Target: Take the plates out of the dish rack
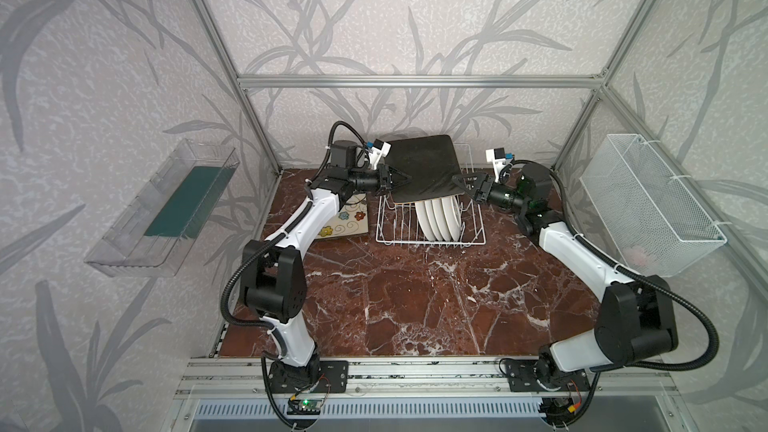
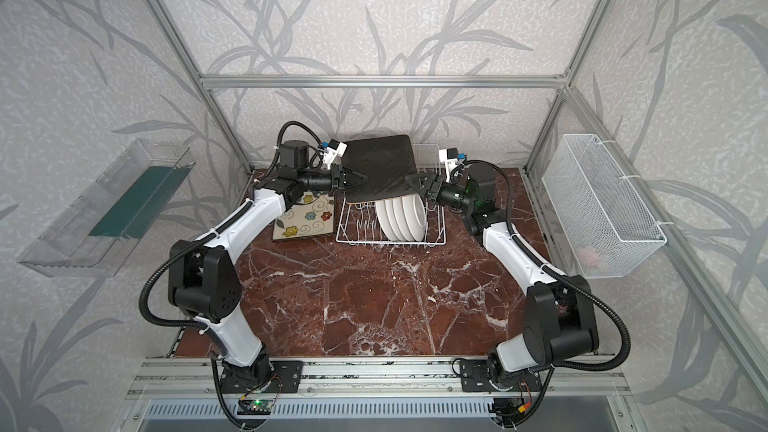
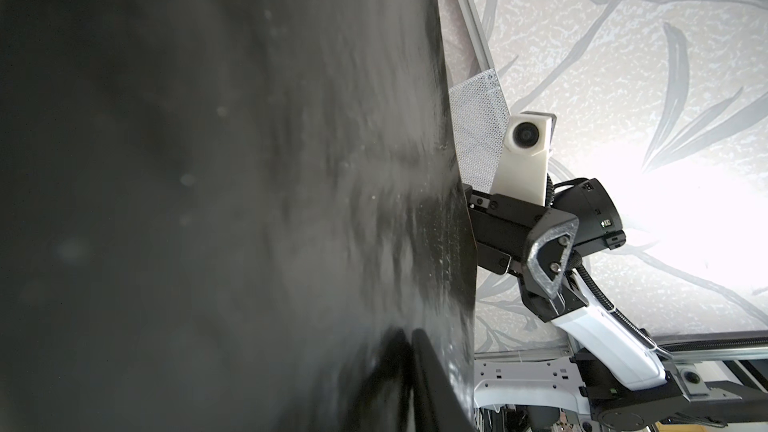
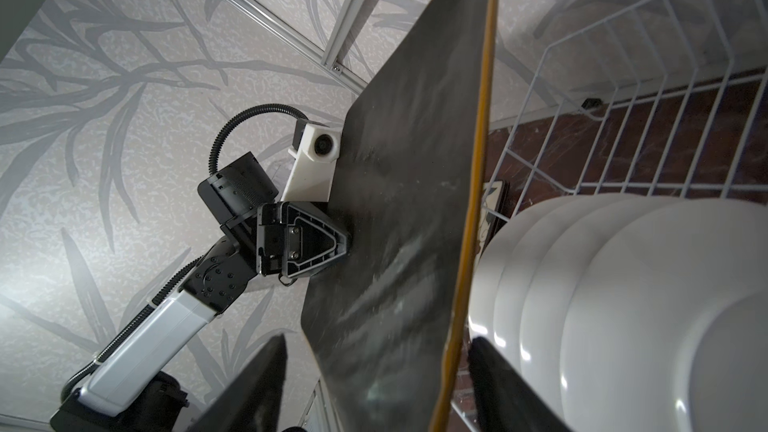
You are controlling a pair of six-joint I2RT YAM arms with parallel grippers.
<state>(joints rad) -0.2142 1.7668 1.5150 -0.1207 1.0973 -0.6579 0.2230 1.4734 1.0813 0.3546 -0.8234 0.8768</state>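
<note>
Left gripper [image 1: 401,180] is clamped nearly shut on the left edge of a square plate [image 1: 424,168], pinching its thin rim. The right gripper [image 1: 466,185] sits at the plate's opposite lower corner with its jaws spread wide. In the right wrist view its two fingers [image 4: 257,388] stand on either side of the plate with a gap to it on each side. The plate hangs tilted between the two arms over the back half of the dish rack [image 1: 395,224]. Its black back faces up in both top views, and a yellowish edge shows in the right wrist view. Whether its lower edge touches the wires I cannot tell. In front of it four round white plates [image 1: 438,218] stand on edge, close together, in the right part of the rack. Just left of the rack a flowered plate [image 1: 349,222] lies face up on the marble table [image 1: 415,305], partly under the left arm. A clear tray [image 1: 166,205] hangs on the left wall and a mesh basket [image 1: 648,201] on the right wall, both well apart from the rack.
</note>
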